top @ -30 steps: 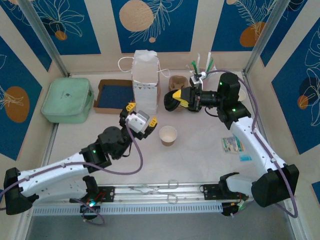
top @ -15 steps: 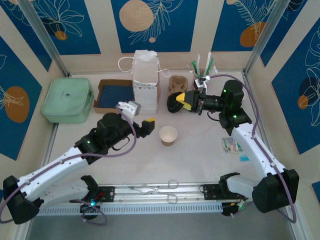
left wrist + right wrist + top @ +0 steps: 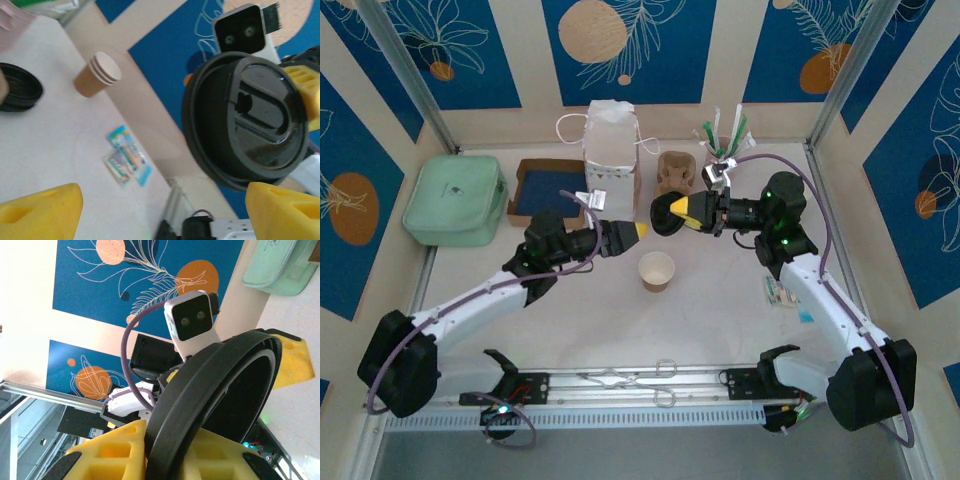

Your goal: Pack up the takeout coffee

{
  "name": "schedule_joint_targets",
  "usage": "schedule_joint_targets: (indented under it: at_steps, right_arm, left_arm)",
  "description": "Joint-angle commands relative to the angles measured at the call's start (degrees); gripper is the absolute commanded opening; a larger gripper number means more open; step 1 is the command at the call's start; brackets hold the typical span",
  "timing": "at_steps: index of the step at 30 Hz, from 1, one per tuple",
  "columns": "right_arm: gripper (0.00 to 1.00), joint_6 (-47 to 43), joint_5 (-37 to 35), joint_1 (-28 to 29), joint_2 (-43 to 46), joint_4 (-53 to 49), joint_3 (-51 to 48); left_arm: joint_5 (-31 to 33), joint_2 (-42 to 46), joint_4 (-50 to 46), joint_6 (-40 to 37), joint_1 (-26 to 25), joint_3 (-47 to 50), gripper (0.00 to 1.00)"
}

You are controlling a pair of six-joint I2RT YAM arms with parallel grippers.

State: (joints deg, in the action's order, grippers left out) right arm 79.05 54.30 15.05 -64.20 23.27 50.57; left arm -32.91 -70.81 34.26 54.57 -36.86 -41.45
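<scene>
"White tabletop, blue leaf-print walls. Where is the coffee?"

"In two parts. The paper cup [image 3: 656,271] stands open and upright in front of the white paper bag [image 3: 611,160], on the side toward my bases. Its black lid [image 3: 665,214] is in the air just right of the bag's front, pinched on edge by my right pincer [image 3: 685,212]. My left pincer [image 3: 632,232] hangs released, fingers spread wide, facing the lid and close to it."

"How will they handle?"

"Lightly, I judge. The cup is thin paper and looks empty, so a hard squeeze would dent it and a nudge could tip it. I'd take it low on the wall, gently. The lid is stiffer, smooth plastic, best held by the rim."

"What do the wrist cameras add?"

"My left wrist sees the lid's top face with its sip tab. My right wrist sees its hollow underside, edge-on. Overhead gives the cup's white inside."
</scene>
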Motion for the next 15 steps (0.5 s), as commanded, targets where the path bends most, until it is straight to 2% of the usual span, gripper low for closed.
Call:
schedule_joint_targets:
  at_steps: [1, 6, 15]
  right_arm:
    - [0.18, -0.1, 1.3, 0.7, 0.1, 3.4, -0.3]
    - [0.18, -0.1, 1.1, 1.2, -0.9, 4.1, -0.1]
    - [0.17, 0.9, 0.4, 2.1, -1.6, 6.5, -0.3]
  left_arm:
    - [-5.8, -1.1, 13.2, 7.6, 0.5, 0.1, 0.83]
    - [-6.6, -2.9, 18.3, 11.2, 0.5, 0.0, 0.79]
    - [-6.9, -4.0, 20.1, 12.4, 0.5, 0.0, 0.66]
